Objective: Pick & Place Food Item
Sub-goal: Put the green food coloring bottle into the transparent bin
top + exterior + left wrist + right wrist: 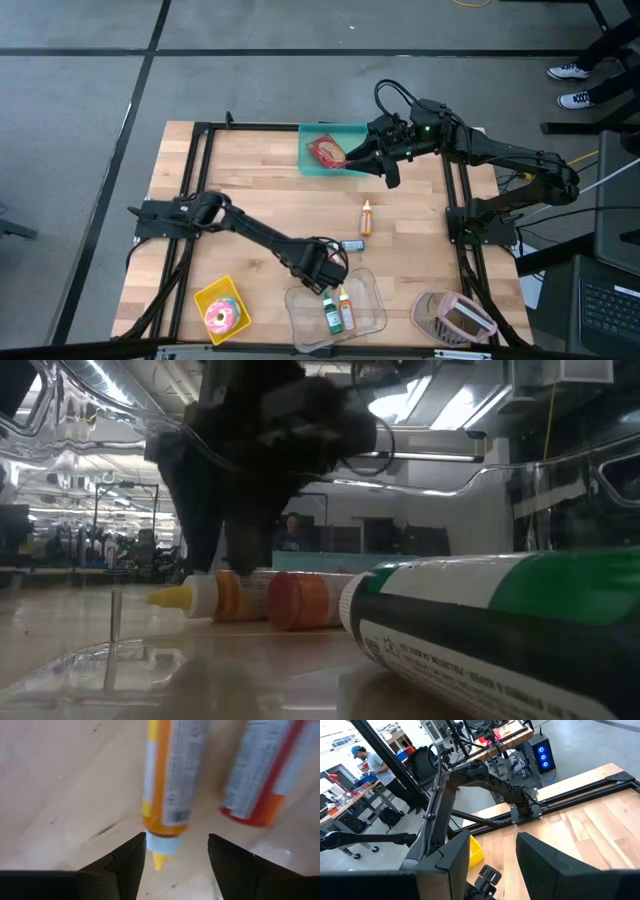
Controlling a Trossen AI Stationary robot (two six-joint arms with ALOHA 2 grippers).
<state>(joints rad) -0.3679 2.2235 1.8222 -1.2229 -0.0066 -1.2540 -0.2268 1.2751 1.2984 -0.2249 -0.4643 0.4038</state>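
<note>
from above, left tool poised over clear tray, fingers spread, bottles lying inside. right tool parked by teal bin, spread, empty. at bench level, orange bottle flat on its side, likely just let go. through left wrist, same bottle lying free between parted fingers.

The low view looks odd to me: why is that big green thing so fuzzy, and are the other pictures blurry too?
Low view: the green-labelled bottle lies very near the lens, so it looms soft; ceiling lights glare behind. Left wrist view: the orange bottle and red-capped bottle are blurred. High view: evenly lit and sharp.
</note>
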